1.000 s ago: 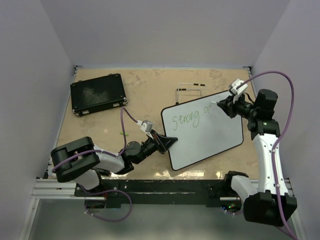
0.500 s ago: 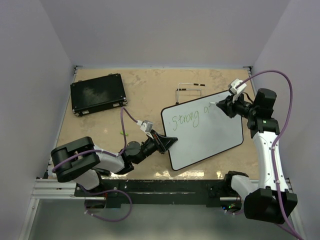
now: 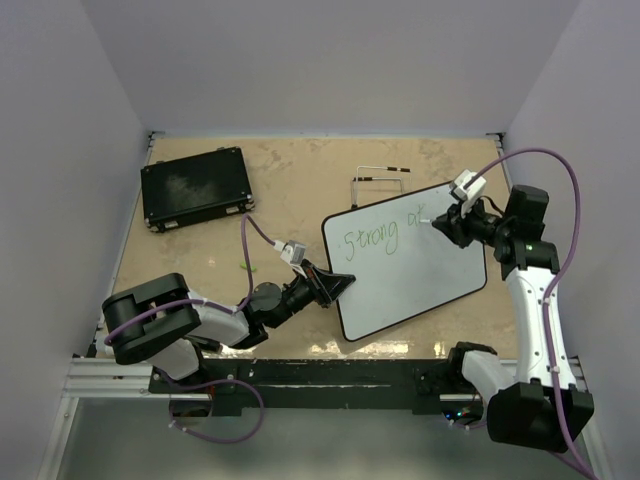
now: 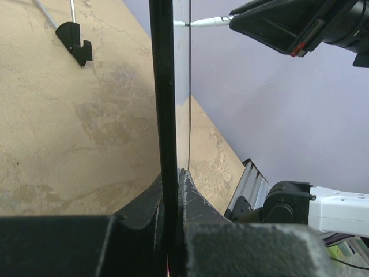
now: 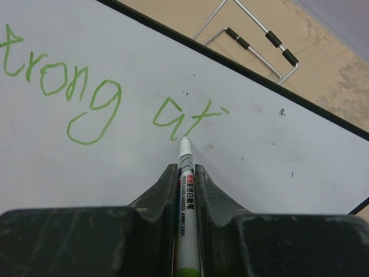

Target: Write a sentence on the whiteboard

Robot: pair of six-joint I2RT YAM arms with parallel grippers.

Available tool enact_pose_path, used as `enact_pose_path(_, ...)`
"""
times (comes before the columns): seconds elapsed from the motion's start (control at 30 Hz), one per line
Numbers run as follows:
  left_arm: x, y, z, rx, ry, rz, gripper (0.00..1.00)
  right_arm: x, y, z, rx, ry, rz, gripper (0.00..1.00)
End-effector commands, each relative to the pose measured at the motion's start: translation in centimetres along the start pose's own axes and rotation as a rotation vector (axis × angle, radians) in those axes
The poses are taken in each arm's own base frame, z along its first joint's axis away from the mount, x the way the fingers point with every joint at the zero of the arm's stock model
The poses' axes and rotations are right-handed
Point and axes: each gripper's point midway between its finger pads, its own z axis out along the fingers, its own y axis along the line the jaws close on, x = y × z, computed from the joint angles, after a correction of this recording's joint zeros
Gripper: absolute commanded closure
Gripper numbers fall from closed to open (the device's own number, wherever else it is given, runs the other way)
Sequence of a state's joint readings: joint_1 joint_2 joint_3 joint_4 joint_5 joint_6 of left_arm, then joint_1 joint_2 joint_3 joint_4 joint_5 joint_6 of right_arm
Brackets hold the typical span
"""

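The left hand (image 3: 338, 283) is clenched on the near left rim of the whiteboard (image 3: 420, 275), which lies askew on the right half of the counter (image 3: 290, 190). The right hand (image 5: 184, 172) grasps a white marker (image 5: 186, 196); its barrel carries a red mark and black print too small to read. Its tip sits at the foot of the "t" in the sentence (image 5: 86, 98), green script reading "Strong at". Just past the board's far rim lies a wire stand (image 5: 253, 32). A black case (image 3: 195, 187) sits far left.

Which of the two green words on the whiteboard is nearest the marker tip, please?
The short word "at", right of "Strong"; the marker tip sits at the foot of its t.
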State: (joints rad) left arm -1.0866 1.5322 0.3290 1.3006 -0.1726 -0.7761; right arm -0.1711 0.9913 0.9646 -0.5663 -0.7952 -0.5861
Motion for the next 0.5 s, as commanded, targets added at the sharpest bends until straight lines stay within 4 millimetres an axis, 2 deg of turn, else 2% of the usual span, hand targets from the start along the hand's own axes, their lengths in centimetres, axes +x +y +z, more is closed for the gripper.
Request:
enact_pose_path(0.0, 0.9, 0.0, -0.1, 0.033, 0.033, 0.108, 1.0, 1.6, 0.4, -0.4, 0.012, 0.053, -0.007, 1.0)
enact_pose_path(0.13, 0.9, 0.0, -0.2, 0.033, 0.033, 0.106, 1.0, 1.2, -1.0, -0.6, 0.082, 0.059, -0.013, 1.0)
enact_pose_path(0.27, 0.8, 0.0, -0.2, 0.032, 0.031, 0.104, 1.0, -0.7, -2.1, -1.0, 0.125, 0.021, -0.029, 1.0)
enact_pose_path(0.47, 0.9, 0.1, -0.4, 0.027, 0.033, 0.105, 1.0, -3.7, -1.6, -1.9, 0.095, -0.049, -0.05, 1.0)
